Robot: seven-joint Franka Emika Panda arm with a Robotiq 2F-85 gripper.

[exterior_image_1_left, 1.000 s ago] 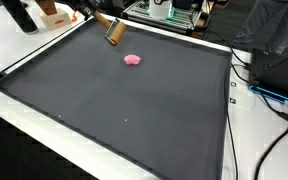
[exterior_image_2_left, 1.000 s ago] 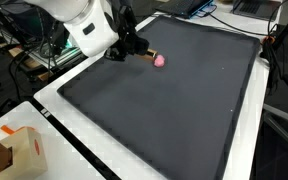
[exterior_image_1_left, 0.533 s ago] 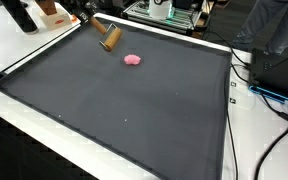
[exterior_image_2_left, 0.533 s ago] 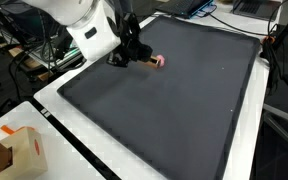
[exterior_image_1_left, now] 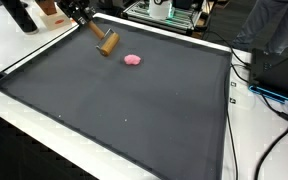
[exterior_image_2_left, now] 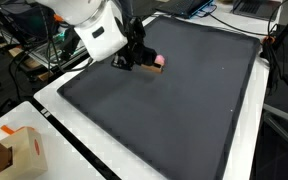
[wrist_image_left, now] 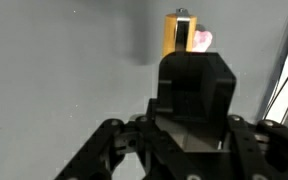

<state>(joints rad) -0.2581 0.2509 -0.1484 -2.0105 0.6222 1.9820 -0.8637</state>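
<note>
Holding a wooden roller point(exterior_image_1_left: 107, 42), end effector point(exterior_image_2_left: 139, 60) half-hides pink lump point(exterior_image_2_left: 159, 62).

Exterior views high, from different sides, sharing the black mat point(exterior_image_1_left: 134, 110), wrist view close overhead

Wooden roller point(exterior_image_1_left: 106, 42) shifted lower, closer to mat point(exterior_image_1_left: 134, 110).

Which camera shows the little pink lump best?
An exterior view shows the small pink lump whole, in the open. Elsewhere the brown wooden roller partly hides it: in an exterior view and the wrist view.
</note>
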